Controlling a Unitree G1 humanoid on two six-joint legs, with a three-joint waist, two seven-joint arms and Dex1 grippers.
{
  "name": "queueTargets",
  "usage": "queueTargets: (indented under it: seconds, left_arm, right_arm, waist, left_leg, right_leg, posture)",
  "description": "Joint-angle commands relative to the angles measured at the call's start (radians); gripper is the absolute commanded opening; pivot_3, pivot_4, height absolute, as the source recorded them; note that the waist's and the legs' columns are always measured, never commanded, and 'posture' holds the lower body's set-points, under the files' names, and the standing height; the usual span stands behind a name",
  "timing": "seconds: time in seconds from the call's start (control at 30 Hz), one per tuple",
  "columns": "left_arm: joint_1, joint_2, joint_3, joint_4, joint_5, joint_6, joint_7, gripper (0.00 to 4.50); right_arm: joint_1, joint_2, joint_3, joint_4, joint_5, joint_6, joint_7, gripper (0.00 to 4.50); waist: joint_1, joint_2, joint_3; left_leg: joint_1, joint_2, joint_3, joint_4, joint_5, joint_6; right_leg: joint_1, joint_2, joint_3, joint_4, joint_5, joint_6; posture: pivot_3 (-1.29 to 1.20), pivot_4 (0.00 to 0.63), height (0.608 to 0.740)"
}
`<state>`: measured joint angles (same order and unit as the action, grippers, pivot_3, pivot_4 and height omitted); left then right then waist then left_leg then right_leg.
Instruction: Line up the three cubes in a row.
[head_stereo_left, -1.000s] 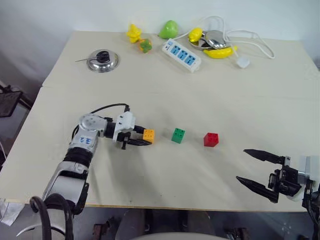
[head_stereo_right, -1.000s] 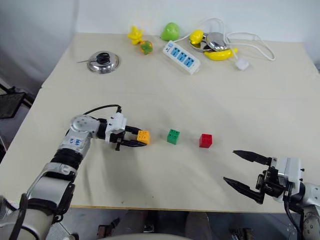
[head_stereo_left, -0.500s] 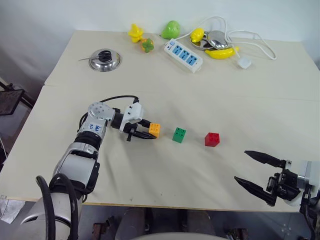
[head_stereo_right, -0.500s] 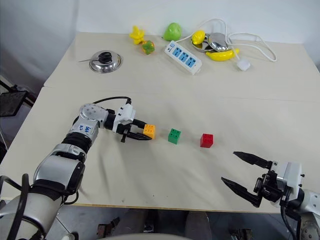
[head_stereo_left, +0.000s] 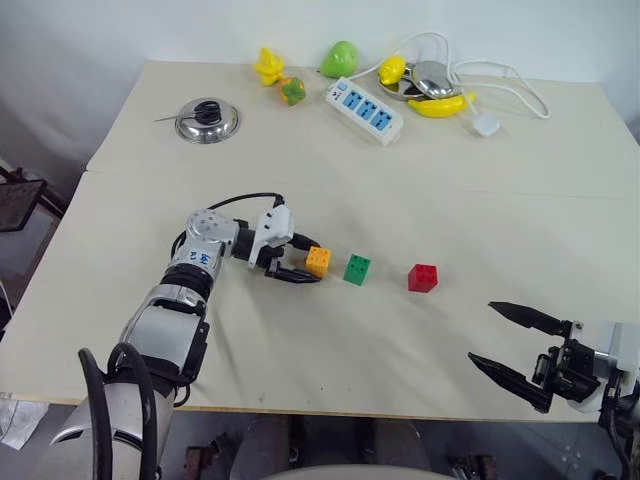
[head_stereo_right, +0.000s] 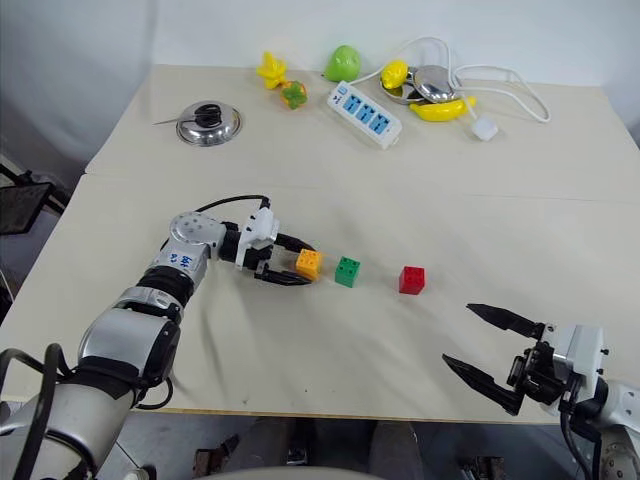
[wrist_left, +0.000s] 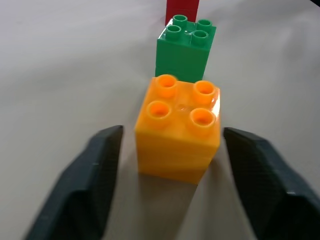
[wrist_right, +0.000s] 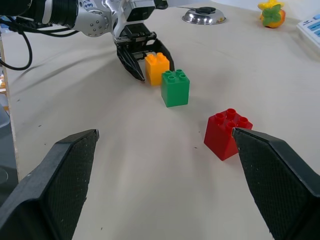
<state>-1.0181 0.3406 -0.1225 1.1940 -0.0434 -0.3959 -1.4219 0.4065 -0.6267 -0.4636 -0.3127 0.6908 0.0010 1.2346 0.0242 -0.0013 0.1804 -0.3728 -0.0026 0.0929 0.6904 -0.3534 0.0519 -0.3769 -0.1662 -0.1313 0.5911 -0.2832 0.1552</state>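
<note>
In the middle of the frame, the orange cube (head_stereo_left: 318, 261), green cube (head_stereo_left: 357, 269) and red cube (head_stereo_left: 422, 277) are sitting nearly in a row. The left gripper (head_stereo_left: 301, 262) is standing apart around the orange one; the right gripper (head_stereo_left: 512, 342), lower right, is gaping. The red one is sitting a bit far off.

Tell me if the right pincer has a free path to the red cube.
Probably yes: the right pincer stands open, bare table lies between it and the red cube, and the left pincer is off by the orange cube.

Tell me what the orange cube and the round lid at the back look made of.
Orange cube: likely glossy moulded plastic, given the smooth faces, studs and highlights. Round lid: apparently polished metal, silvery and reflective, with a dark knob, possibly plastic.
</note>
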Motion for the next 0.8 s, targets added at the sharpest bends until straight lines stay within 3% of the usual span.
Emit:
queueTargets:
  seconds: [0.03, 0.3, 0.43, 0.8]
  left_arm:
    - [-0.016, 0.036, 0.027, -0.008, 0.000, -0.013, -0.007, 4.48]
    - [0.054, 0.079, 0.108, -0.102, -0.097, 0.002, -0.136, 4.48]
    - [0.091, 0.074, 0.092, -0.126, -0.075, -0.016, -0.104, 4.48]
    - [0.020, -0.006, 0.067, -0.025, -0.010, -0.020, -0.014, 4.48]
  right_arm:
    - [-0.005, 0.002, 0.000, -0.015, 0.010, -0.011, 0.004, 4.50]
    - [-0.032, -0.004, 0.014, 0.001, 0.007, -0.010, 0.006, 4.50]
    - [-0.045, -0.007, 0.019, 0.011, 0.005, -0.005, 0.010, 4.50]
    - [-0.058, -0.015, 0.024, 0.001, 0.009, 0.015, 0.012, 4.50]
  waist:
    - [0.000, 0.000, 0.000]
    - [-0.001, 0.000, 0.000]
    - [0.001, 0.000, 0.000]
    - [0.000, 0.000, 0.000]
  left_leg:
    - [0.000, 0.000, 0.000, 0.000, 0.000, 0.000]
    - [0.000, 0.000, 0.000, 0.001, 0.000, 0.000]
    - [0.000, 0.000, 0.000, 0.001, 0.000, 0.000]
    - [-0.001, 0.000, 0.000, 0.005, -0.001, 0.001]
  right_leg:
    - [0.000, 0.000, 0.000, 0.000, 0.000, 0.000]
    - [0.000, 0.000, 0.000, 0.001, 0.000, 0.000]
    - [0.000, 0.000, 0.000, 0.001, 0.000, 0.000]
    - [0.000, 0.000, 0.000, 0.002, 0.001, 0.001]
  posture:
    - [0.00, 0.150, 0.740]
    - [0.00, 0.150, 0.740]
    - [0.00, 0.150, 0.740]
    - [0.00, 0.150, 0.740]
